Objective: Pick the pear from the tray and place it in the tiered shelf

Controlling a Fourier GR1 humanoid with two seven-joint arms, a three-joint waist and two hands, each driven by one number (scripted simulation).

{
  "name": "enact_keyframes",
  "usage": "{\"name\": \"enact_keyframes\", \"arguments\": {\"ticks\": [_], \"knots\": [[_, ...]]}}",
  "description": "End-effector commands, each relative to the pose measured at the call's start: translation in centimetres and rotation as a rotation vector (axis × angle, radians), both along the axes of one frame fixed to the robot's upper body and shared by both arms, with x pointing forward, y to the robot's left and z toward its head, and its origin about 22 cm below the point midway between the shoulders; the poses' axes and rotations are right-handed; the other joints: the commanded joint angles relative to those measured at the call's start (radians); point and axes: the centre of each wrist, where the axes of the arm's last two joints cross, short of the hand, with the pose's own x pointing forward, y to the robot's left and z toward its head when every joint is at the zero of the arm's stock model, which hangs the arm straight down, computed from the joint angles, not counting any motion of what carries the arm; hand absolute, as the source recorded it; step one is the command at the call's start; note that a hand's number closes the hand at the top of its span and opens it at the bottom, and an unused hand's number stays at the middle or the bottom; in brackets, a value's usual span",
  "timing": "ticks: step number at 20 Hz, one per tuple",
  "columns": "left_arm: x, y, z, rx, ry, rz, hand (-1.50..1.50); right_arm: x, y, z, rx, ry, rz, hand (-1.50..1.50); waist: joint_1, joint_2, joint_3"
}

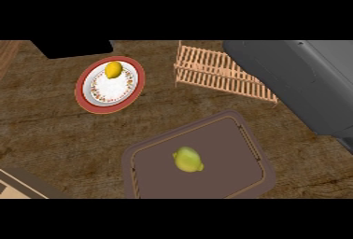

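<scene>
Lying on the tray (248, 179), cut off below, the pear (187, 159).

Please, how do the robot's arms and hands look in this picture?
Only one forearm shows, at the view's right: a big, smooth grey shell with rounded edges and a thin seam line. I see no cables or markings on it. Neither hand is in view, and no other arm.

— What sort of place is it?
— A kitchen: a wood-grain counter (55, 130) carries a plate (110, 85) with a lemon (114, 69), a wooden rack (217, 72), and a tray (196, 161) holding a pear (187, 159).
</scene>
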Motion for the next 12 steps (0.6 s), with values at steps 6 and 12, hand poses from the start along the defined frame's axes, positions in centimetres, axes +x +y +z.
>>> {"name": "enact_keyframes", "arguments": {"ticks": [6, 12], "knots": [[7.5, -2.4, 3.2, 0.052, -0.441, -0.241, 0.0, 0.9, -4.1, 3.4, 0.009, 0.042, -0.102, 1.5, 0.004, 0.02, -0.013], [8.1, -2.3, 3.4, 0.052, -0.463, -0.255, 0.0, 1.9, -6.4, 2.3, -0.06, 0.086, -0.11, 1.5, 0.027, 0.033, -0.013]]}}
